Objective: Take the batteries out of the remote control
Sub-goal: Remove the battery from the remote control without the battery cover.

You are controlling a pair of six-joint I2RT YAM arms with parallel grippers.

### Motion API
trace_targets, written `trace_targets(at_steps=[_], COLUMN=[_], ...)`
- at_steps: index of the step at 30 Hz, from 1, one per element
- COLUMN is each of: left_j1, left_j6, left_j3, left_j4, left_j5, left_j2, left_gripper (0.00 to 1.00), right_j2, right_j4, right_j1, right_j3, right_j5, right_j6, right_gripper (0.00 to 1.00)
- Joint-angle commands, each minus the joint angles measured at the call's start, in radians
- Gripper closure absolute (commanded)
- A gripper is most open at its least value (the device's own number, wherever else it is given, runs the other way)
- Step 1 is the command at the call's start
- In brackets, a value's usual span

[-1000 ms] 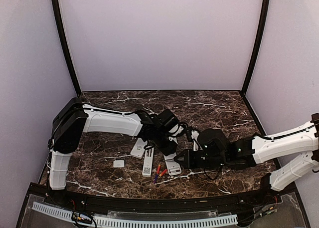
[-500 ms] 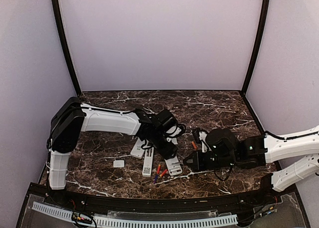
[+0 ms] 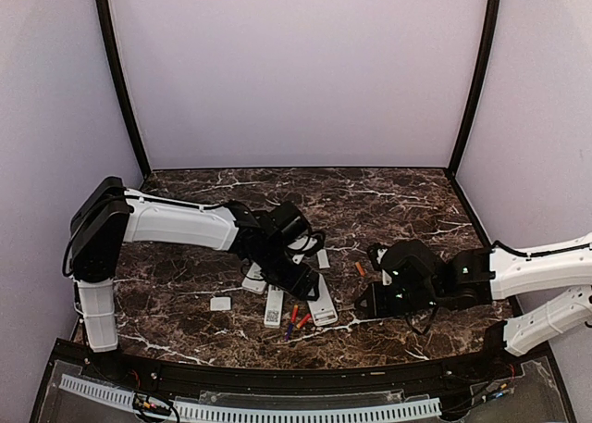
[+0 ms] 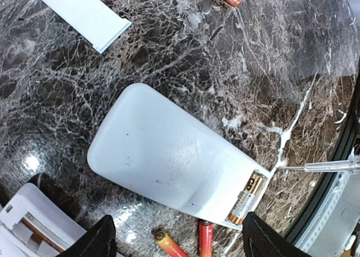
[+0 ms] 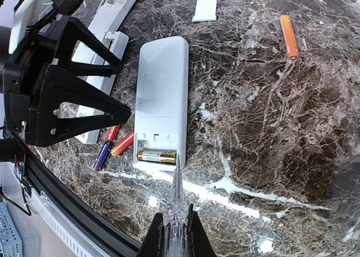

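The white remote control (image 4: 169, 161) lies back up, its end compartment uncovered with one gold battery (image 4: 247, 198) inside. My left gripper (image 4: 180, 243) hangs open just above and beside it, gripping nothing. Loose batteries lie by the remote's open end: a red one (image 5: 112, 133), an orange one (image 5: 122, 144) and a purple one (image 5: 103, 154). Another orange battery (image 5: 289, 36) lies apart, farther back. My right gripper (image 5: 175, 231) is shut on a clear pointed tool (image 5: 176, 195), whose tip hovers just off the remote's battery end.
Two more white remotes (image 3: 264, 289) lie left of the task remote. A flat white cover (image 5: 206, 3) lies behind it, another (image 3: 220, 304) to the left. The table's black front rail (image 3: 277, 377) runs close to the loose batteries.
My left gripper has opened, let go of the remote and drawn back to the left. The right arm has pulled back to the right with its tool.
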Motion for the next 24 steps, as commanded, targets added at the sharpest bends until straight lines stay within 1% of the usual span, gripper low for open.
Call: trace_targets(at_steps=[1, 5, 11, 17, 20, 24], left_j1=[0.011, 0.021, 0.038, 0.039, 0.040, 0.038], left_j6=[-0.131, -0.165, -0.191, -0.169, -0.149, -0.129], left_j3=[-0.070, -0.104, -0.115, -0.077, -0.057, -0.037], left_j4=[0.092, 0.154, 0.226, 0.271, 0.294, 0.335], left_j5=[0.100, 0.116, 0.144, 0.185, 0.237, 0.316], left_j2=[-0.053, -0.046, -0.010, 0.041, 0.075, 0.106], left_gripper=[0.23, 0.23, 0.23, 0.23, 0.23, 0.24], right_j2=[0.027, 0.071, 0.131, 0.157, 0.156, 0.132], right_j4=[0.022, 0.041, 0.105, 0.213, 0.262, 0.257], right_j1=[-0.017, -0.022, -0.020, 0.006, 0.014, 0.017], right_j3=[-0.015, -0.005, 0.013, 0.035, 0.036, 0.030], right_j5=[0.027, 0.027, -0.026, -0.087, -0.105, -0.097], right_j6=[0.005, -0.009, -0.057, -0.116, -0.126, -0.119], right_gripper=[1.00, 1.00, 1.00, 1.00, 1.00, 1.00])
